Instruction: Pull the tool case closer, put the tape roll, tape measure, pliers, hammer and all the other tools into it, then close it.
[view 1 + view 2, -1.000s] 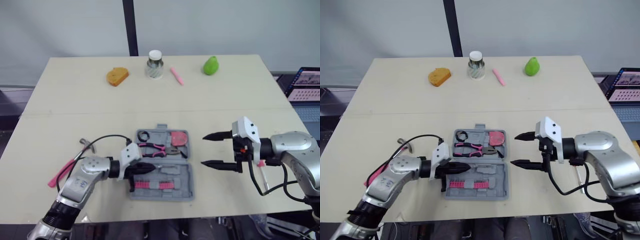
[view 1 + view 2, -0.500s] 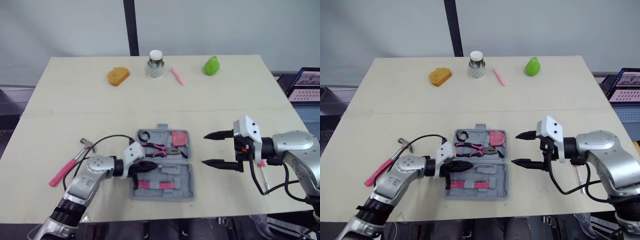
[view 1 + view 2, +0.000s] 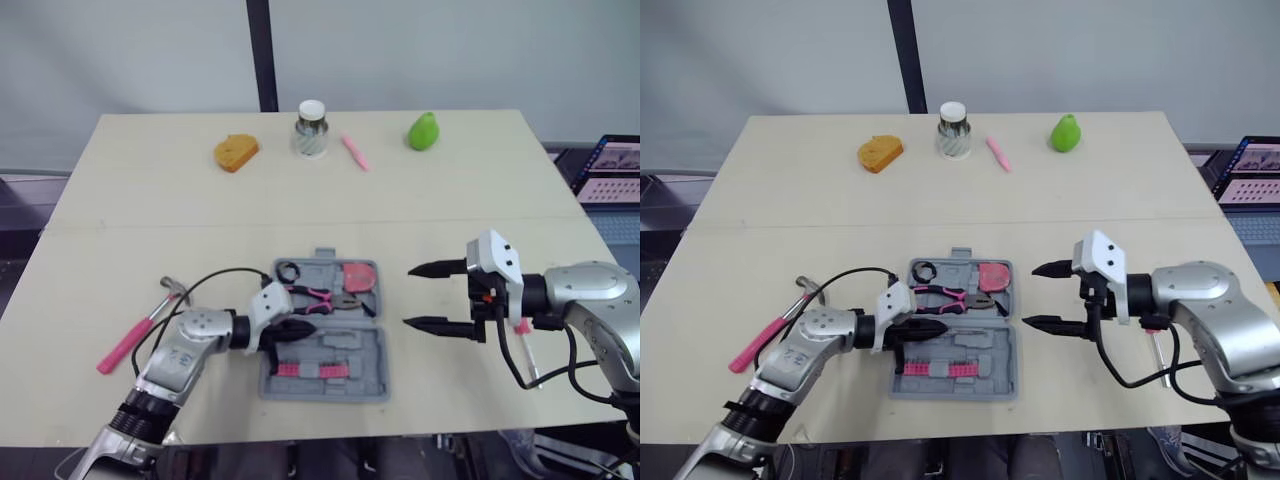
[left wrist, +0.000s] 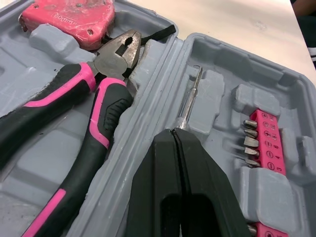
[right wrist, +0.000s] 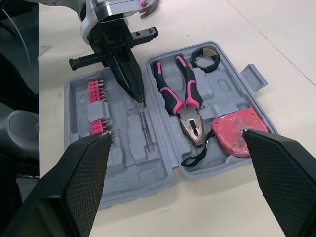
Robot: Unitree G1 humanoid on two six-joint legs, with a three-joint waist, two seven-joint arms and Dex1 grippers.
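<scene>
Left pincer (image 4: 174, 131) pressed together, tips at screwdriver (image 4: 189, 101) in tool case (image 4: 222, 64); right pincer (image 3: 408, 296) spread; tape measure (image 4: 69, 17) lettering illegible.

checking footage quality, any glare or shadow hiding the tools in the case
Left wrist view: no glare, but the shut left gripper covers part of the tool case. Right wrist view: the dark fingers of the open right gripper hide mostly table. Left eye view: even light, soft shadows, pliers plain.
</scene>
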